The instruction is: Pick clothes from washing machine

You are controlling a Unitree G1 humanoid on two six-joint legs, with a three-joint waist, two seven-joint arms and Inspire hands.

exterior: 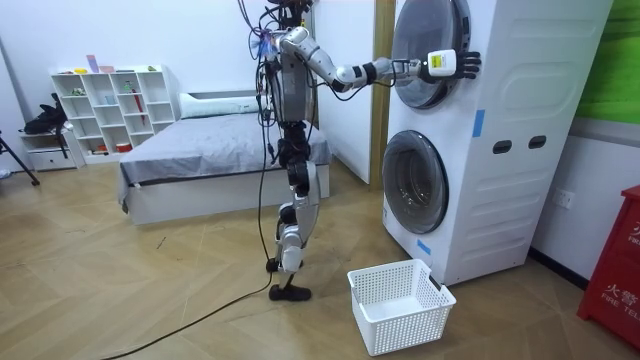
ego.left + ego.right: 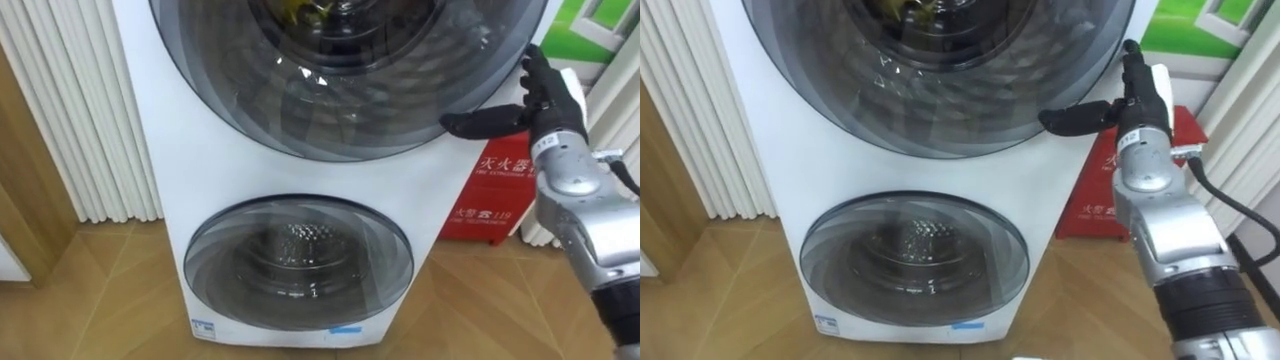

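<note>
Room view: stood upright before the stacked washing machine [image 1: 520, 120], with a white basket [image 1: 405, 335] on the floor beside it. Held the right hand [image 2: 545, 105] up at the right rim of the upper door [image 2: 350, 100], fingers straight, thumb out toward the glass, gripping nothing. Made out the clothes [image 2: 298, 10] as a yellowish bundle behind that shut door, inside the upper drum. Judged them soft, light and limp, apt to trail or snag; best bunched and taken by the middle, after opening the door.

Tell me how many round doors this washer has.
2, stacked: the upper door, with the right hand at its right edge, and the lower door directly beneath it. None seems hidden.
</note>
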